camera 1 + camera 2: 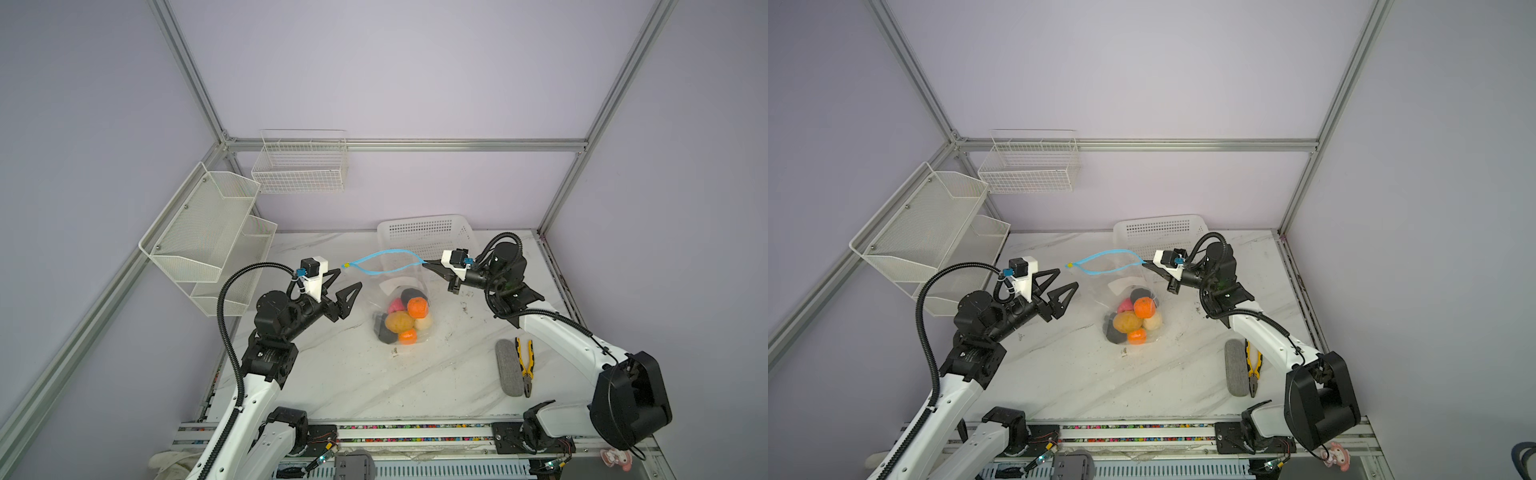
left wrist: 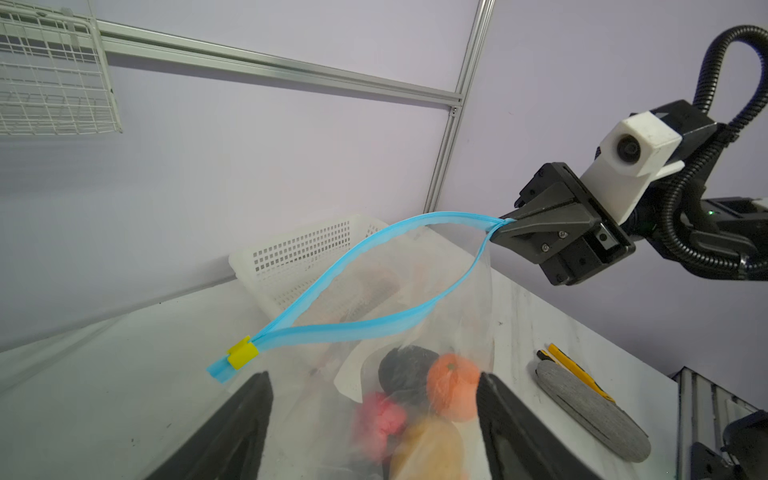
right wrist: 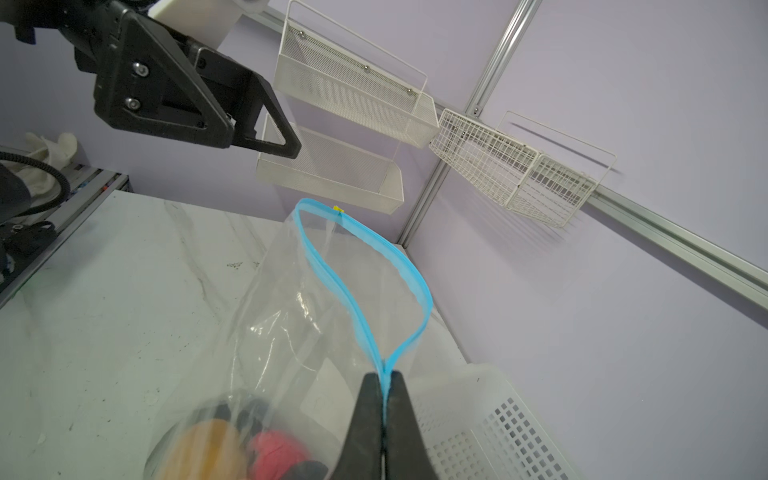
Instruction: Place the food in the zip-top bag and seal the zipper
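Film of the zip-top bag (image 1: 409,282) is limp and slick, sagging onto the table (image 1: 332,374) under the food (image 1: 409,320). I'd take the stiffer zipper (image 1: 390,250) at its yellow slider (image 2: 242,353). My right gripper (image 3: 383,374) pinches its other end; left gripper (image 1: 350,277) hovers wide, empty, nearby.

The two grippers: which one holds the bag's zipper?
The right gripper: its jaws are shut on the end of the blue zipper. The left gripper is open and holds nothing.
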`<state>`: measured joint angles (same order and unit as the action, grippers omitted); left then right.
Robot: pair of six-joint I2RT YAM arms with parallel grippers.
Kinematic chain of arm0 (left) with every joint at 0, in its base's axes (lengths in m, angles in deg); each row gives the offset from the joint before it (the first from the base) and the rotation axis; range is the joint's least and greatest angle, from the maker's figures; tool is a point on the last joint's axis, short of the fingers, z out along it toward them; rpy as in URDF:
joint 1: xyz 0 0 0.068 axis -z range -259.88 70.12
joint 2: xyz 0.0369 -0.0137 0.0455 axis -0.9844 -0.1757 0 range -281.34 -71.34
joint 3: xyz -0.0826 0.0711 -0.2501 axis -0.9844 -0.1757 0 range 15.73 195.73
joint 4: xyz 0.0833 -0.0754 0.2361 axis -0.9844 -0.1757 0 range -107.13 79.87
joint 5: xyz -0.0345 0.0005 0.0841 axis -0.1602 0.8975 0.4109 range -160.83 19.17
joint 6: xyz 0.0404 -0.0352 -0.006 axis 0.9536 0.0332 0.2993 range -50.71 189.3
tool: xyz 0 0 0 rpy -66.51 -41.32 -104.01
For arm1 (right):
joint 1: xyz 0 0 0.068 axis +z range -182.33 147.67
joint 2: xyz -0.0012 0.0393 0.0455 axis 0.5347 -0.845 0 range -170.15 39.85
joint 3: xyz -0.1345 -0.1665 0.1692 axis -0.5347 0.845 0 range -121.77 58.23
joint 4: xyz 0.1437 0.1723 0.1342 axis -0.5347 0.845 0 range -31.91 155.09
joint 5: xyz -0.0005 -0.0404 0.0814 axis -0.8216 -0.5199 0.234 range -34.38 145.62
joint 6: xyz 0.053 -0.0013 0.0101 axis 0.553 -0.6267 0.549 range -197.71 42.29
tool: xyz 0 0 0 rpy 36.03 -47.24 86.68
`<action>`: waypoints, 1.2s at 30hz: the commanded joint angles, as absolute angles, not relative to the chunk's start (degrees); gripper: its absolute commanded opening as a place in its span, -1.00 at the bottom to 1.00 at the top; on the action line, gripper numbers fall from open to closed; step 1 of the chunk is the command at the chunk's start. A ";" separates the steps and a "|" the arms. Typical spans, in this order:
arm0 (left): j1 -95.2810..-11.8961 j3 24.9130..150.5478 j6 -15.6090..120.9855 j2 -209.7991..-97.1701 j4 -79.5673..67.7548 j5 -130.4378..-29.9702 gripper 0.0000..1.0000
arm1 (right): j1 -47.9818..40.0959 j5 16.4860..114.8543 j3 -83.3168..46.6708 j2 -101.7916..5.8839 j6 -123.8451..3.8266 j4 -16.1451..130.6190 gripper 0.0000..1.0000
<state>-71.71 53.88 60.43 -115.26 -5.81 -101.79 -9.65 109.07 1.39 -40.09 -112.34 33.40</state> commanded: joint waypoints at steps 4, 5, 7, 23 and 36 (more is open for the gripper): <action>-76.53 47.59 71.51 -116.07 -0.17 -110.52 0.59 | -11.83 117.47 -1.52 -42.96 -119.63 38.36 -1.00; -77.35 46.40 71.93 -116.48 1.91 -111.48 0.60 | -12.15 118.06 -1.62 -43.28 -119.76 38.40 -1.00; -79.43 44.76 71.34 -118.43 7.02 -113.65 0.60 | -12.77 119.37 -1.86 -43.53 -119.86 38.40 -1.00; -87.82 52.35 53.01 -146.98 42.68 -131.81 0.57 | -14.10 123.02 -3.29 -42.68 -121.53 42.00 -1.00; -87.45 63.62 34.68 -166.24 63.79 -140.94 0.45 | -14.11 124.74 -4.15 -42.62 -122.26 42.62 -1.00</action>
